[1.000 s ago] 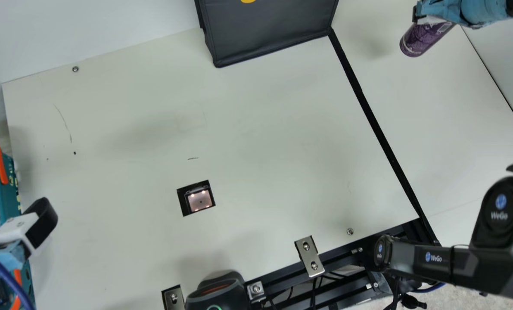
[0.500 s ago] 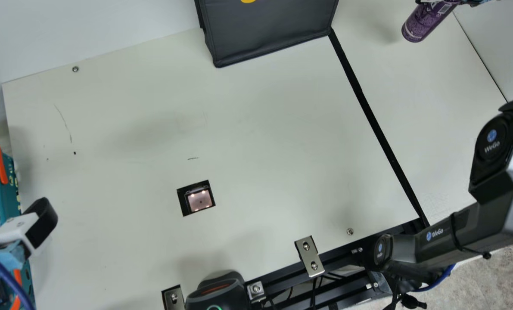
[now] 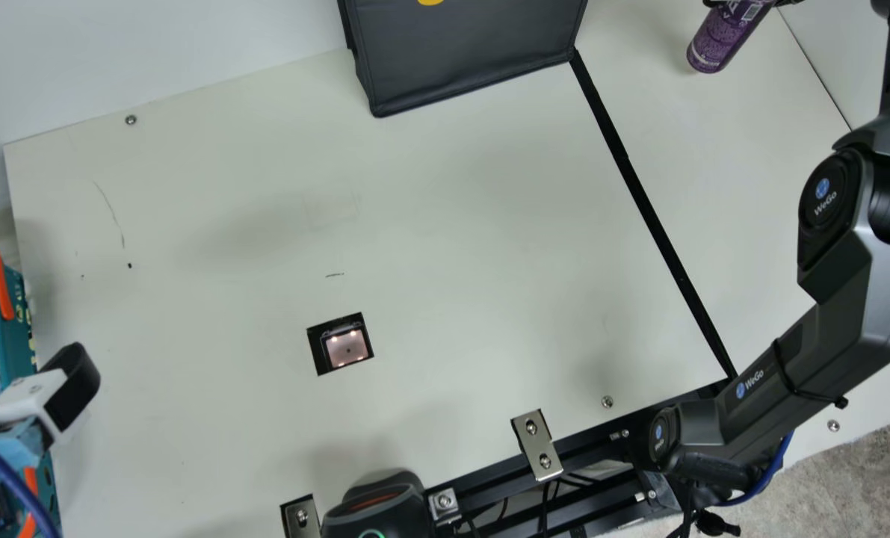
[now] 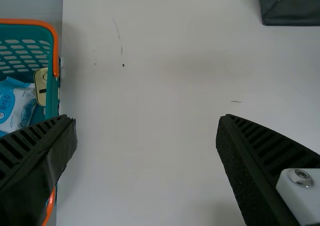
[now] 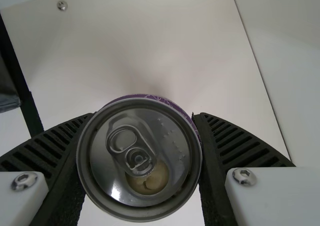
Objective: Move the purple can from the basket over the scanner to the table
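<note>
My right gripper (image 3: 788, 2) shows a sliver at the main view's top right, at the upper end of the purple can (image 3: 722, 36). In the right wrist view the right gripper (image 5: 144, 115) is shut on the can (image 5: 145, 158), lid toward the camera. Whether its base touches the table cannot be told. The lit scanner window (image 3: 347, 347) lies well away from it. My left gripper (image 3: 37, 396) is by the teal basket (image 3: 17, 321); in its wrist view this left gripper (image 4: 147, 117) stands open over bare table, the basket (image 4: 52, 93) beside one finger.
A black fabric box (image 3: 467, 60) stands at the table's back. A dark strip (image 3: 665, 228) runs between scanner and can. Metal brackets (image 3: 537, 444) and a dark rounded device (image 3: 376, 515) line the front edge. The basket holds a blue-and-white packet (image 4: 17, 106).
My right arm has swung toward the back of the table, its gripper carrying the can slightly up in the main view, latterly a little left. The left arm keeps still.
</note>
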`<move>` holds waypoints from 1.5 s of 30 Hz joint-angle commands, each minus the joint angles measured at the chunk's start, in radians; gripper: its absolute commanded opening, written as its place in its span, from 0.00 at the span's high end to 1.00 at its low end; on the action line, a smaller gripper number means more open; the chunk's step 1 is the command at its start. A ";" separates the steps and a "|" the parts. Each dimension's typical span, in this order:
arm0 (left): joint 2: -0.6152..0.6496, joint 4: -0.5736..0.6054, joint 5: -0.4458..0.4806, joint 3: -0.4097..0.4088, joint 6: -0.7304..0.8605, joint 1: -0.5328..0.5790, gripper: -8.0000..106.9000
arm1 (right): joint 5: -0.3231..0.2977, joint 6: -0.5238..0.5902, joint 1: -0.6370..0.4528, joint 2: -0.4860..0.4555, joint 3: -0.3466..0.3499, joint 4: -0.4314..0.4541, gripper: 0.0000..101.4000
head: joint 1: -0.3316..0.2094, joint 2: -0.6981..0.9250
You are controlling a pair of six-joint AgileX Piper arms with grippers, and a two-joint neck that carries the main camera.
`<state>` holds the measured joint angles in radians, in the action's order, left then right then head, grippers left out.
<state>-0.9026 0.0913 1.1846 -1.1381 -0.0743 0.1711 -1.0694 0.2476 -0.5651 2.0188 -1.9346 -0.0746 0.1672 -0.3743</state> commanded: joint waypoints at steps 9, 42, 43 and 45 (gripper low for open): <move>0.000 0.000 0.000 0.000 0.000 0.000 0.15 | 0.013 -0.028 0.009 0.015 0.013 0.023 0.80 | -0.029 -0.002; 0.000 0.000 0.000 0.000 0.000 0.000 0.15 | 0.100 -0.064 0.017 -0.051 0.103 0.121 0.06 | -0.029 -0.002; 0.000 0.000 0.000 0.000 0.000 0.000 0.15 | 0.111 -0.066 0.021 -0.064 0.112 0.133 0.06 | -0.029 -0.002; 0.000 0.000 0.000 0.000 0.000 0.000 0.15 | 0.130 -0.069 0.028 -0.094 0.132 0.151 0.06 | -0.029 -0.002</move>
<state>-0.9026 0.0913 1.1846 -1.1381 -0.0743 0.1711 -0.9510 0.1780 -0.5388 1.9424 -1.8137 0.0618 0.1687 -0.3743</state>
